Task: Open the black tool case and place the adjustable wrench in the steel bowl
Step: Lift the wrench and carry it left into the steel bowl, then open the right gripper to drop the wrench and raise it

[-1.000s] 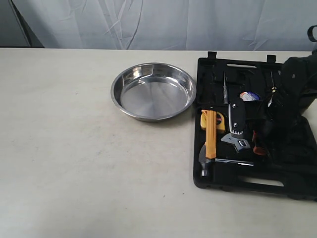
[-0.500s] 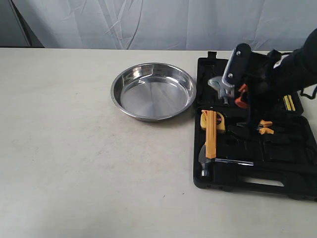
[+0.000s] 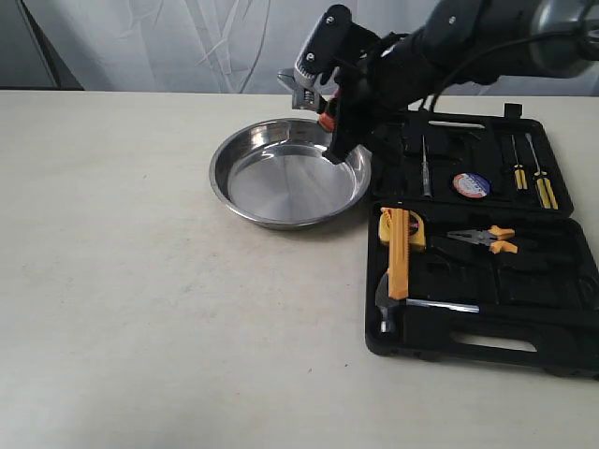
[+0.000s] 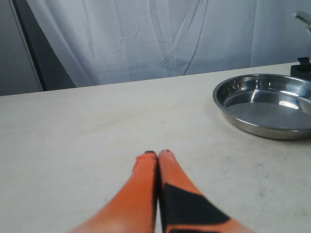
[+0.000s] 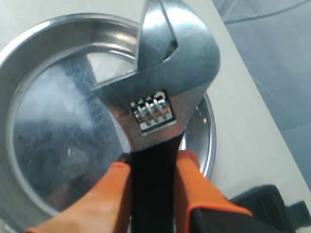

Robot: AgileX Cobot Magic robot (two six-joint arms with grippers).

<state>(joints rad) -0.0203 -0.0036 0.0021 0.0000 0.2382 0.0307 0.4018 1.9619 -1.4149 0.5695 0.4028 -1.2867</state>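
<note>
**Status.** The case (image 3: 524, 327) lies open on the worktop (image 3: 140, 281), just beside the bowl (image 3: 281, 182). Its lid is laid flat, so the opening step is judged complete. The hammer (image 3: 398, 267) and pliers (image 3: 487, 238) sit in their recesses in the case and are not part of the task.

**Right pincer.** The right pincer (image 3: 328, 117) is clamped on the black handle of the wrench (image 3: 312, 58), with one orange finger on each side. The grip sits just behind the silver head. This leaves the head free and is judged to limit swing during transport.

**Wrench position.** The wrench is held in the air above the bowl, over the part of the rim nearest the case, and touches neither bowl nor worktop. It is tilted. In the right wrist view the head shows against the bowl's floor and rim. The height is judged to clear the rolled rim.

**Left pincer.** The left pincer (image 4: 158, 158) is closed, fingertips together, with nothing between them. It is held high over bare worktop well apart from the bowl, on the side away from the case. This keeps it out of the right arm's path.

**Next step (judgement).** Bring the wrench further over the bowl's floor, lower it, then release. A high release risks the wrench bouncing on the steel or striking the rim.
</note>
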